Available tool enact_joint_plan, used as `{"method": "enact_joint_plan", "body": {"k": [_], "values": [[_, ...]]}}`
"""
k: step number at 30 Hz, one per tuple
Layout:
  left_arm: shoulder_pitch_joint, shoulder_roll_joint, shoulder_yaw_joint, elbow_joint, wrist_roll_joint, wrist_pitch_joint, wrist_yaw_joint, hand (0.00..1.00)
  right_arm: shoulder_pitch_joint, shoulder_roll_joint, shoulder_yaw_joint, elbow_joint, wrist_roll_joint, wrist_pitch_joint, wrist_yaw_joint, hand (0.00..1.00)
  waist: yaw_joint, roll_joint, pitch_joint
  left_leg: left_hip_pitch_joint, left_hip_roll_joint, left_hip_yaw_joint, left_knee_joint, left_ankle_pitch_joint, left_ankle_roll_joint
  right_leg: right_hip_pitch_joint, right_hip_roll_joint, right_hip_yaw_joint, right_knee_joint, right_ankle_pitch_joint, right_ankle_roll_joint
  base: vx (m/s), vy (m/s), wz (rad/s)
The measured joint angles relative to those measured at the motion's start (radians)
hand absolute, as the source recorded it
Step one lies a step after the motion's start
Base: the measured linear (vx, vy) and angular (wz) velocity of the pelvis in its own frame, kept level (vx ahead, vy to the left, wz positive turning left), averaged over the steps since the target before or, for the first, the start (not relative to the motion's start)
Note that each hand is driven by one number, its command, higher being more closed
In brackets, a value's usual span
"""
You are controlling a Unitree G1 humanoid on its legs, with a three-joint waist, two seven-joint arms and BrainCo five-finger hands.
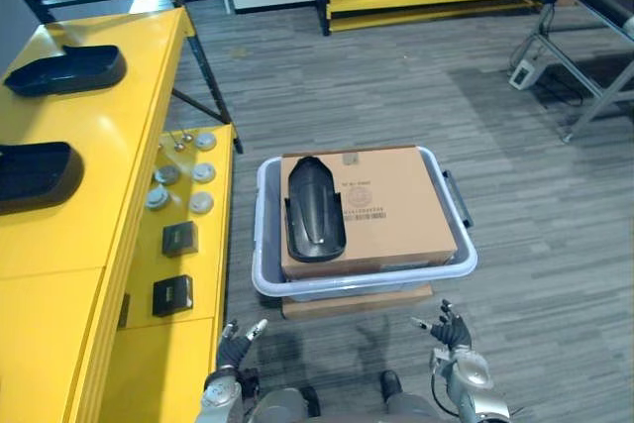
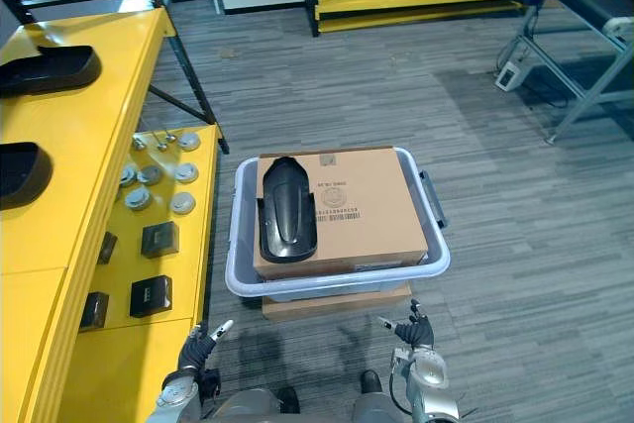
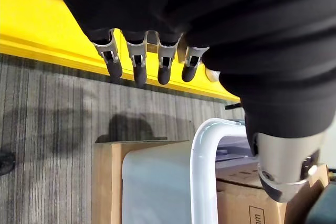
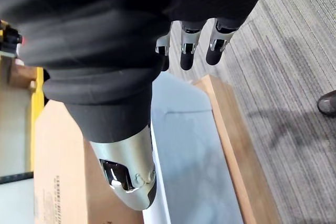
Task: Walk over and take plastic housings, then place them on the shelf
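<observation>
Head view: a plastic housing (image 1: 315, 210) lies on a cardboard box (image 1: 391, 210) inside a bin (image 1: 263, 215) on the floor — two more housings rest on the yellow shelf (image 1: 109, 136). Left wrist view: left hand (image 3: 137, 65), fingers released, empty. Right wrist view: right hand (image 4: 189, 51) — likewise.

The left hand (image 1: 236, 348) and right hand (image 1: 451, 332) have silver fingers (image 3: 137, 56) with dark tips. A black ribbed cover (image 4: 94, 35) sheathes each wrist. The thumb (image 4: 126, 166) is a rounded silver shell.
</observation>
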Motion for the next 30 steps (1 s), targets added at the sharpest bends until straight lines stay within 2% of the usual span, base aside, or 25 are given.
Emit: {"method": "enact_joint_plan", "body": {"k": [2,6,9,13,15,18,21,22,23,25,28,30], "values": [[0.001,0.001,0.001,-0.008,0.0,-0.001,0.0,0.0,-0.004,0.0,-0.015,-0.008,0.005,0.0,-0.011,0.0,0.001,0.001,-0.001,0.021,-0.002,0.001,-0.02,0.001,0.001,0.012,0.0,-0.033,-0.017,0.016,-0.004,0.09,0.025,-0.24],[0.009,-0.002,0.001,-0.018,-0.002,-0.001,-0.001,0.0,0.049,0.002,-0.059,-0.166,0.005,-0.002,-0.037,0.0,0.0,-0.002,-0.004,0.052,-0.007,-0.008,-0.032,0.001,0.001,0.051,-0.006,-0.108,-0.032,0.024,-0.008,0.03,0.007,0.06],[0.01,-0.005,0.001,-0.019,-0.003,-0.001,-0.001,0.0,0.07,0.002,-0.093,-0.288,0.001,-0.018,-0.054,0.0,-0.001,-0.01,-0.009,0.064,-0.02,-0.032,-0.063,0.013,0.018,0.066,-0.016,-0.153,-0.05,0.027,-0.012,-0.01,-0.007,0.22],[0.043,-0.008,0.0,-0.021,-0.007,-0.001,-0.002,0.0,0.071,0.014,-0.101,-0.44,-0.018,-0.038,-0.078,0.0,-0.002,-0.026,-0.02,0.068,-0.036,-0.062,-0.091,0.037,0.021,0.083,-0.029,-0.208,-0.069,0.028,-0.014,-0.05,-0.022,0.23],[0.054,-0.009,0.0,-0.021,-0.007,-0.001,-0.003,0.0,0.068,0.02,-0.092,-0.488,-0.036,-0.048,-0.079,0.0,0.003,-0.035,-0.025,0.07,-0.042,-0.083,-0.11,0.052,0.02,0.09,-0.033,-0.233,-0.076,0.029,-0.015,-0.07,-0.044,0.35],[0.071,-0.008,-0.001,-0.019,-0.007,-0.001,-0.004,0.0,0.048,0.018,-0.031,-0.542,-0.067,-0.061,-0.076,0.0,0.029,-0.048,-0.032,0.074,-0.049,-0.107,-0.148,0.083,0.016,0.089,-0.037,-0.262,-0.081,0.031,-0.018,-0.1,-0.05,0.23],[0.089,-0.006,0.0,-0.018,-0.007,-0.001,-0.021,0.0,-0.029,0.006,0.042,-0.55,-0.121,-0.063,-0.071,0.0,0.037,-0.054,-0.034,0.072,-0.056,-0.146,-0.193,0.12,0.012,0.083,-0.043,-0.302,-0.081,0.035,-0.023,-0.12,-0.057,0.36],[0.088,-0.006,0.0,-0.015,-0.006,-0.001,-0.023,0.0,-0.067,-0.005,0.076,-0.547,-0.153,-0.063,-0.071,0.0,0.054,-0.056,-0.033,0.064,-0.058,-0.162,-0.205,0.131,0.01,0.077,-0.043,-0.315,-0.081,0.036,-0.025,-0.12,-0.05,0.29],[0.088,-0.006,0.0,-0.015,-0.006,-0.002,-0.022,0.0,-0.094,-0.011,0.087,-0.54,-0.167,-0.062,-0.071,0.0,0.058,-0.057,-0.033,0.055,-0.059,-0.173,-0.205,0.135,0.008,0.071,-0.044,-0.327,-0.081,0.037,-0.026,-0.12,-0.048,0.53],[0.091,-0.004,0.0,-0.015,-0.006,-0.002,-0.022,0.0,-0.208,-0.029,0.133,-0.478,-0.229,-0.059,-0.074,0.0,0.061,-0.062,-0.03,0.023,-0.064,-0.211,-0.208,0.156,0.005,0.06,-0.054,-0.37,-0.082,0.038,-0.027,-0.09,-0.021,0.57],[0.079,-0.006,0.0,-0.019,-0.006,-0.005,-0.02,0.0,-0.368,-0.039,0.159,-0.339,-0.342,-0.022,-0.091,0.0,0.108,-0.066,-0.024,-0.023,-0.07,-0.263,-0.219,0.182,-0.001,0.034,-0.06,-0.422,-0.08,0.042,-0.031,-0.06,-0.005,0.51],[0.065,-0.005,0.0,-0.025,-0.005,-0.008,-0.016,0.0,-0.446,-0.034,0.165,-0.263,-0.388,0.006,-0.119,0.0,0.118,-0.068,-0.003,-0.049,-0.074,-0.297,-0.215,0.195,0.001,0.028,-0.061,-0.459,-0.081,0.044,-0.034,-0.02,-0.02,0.55]]}}
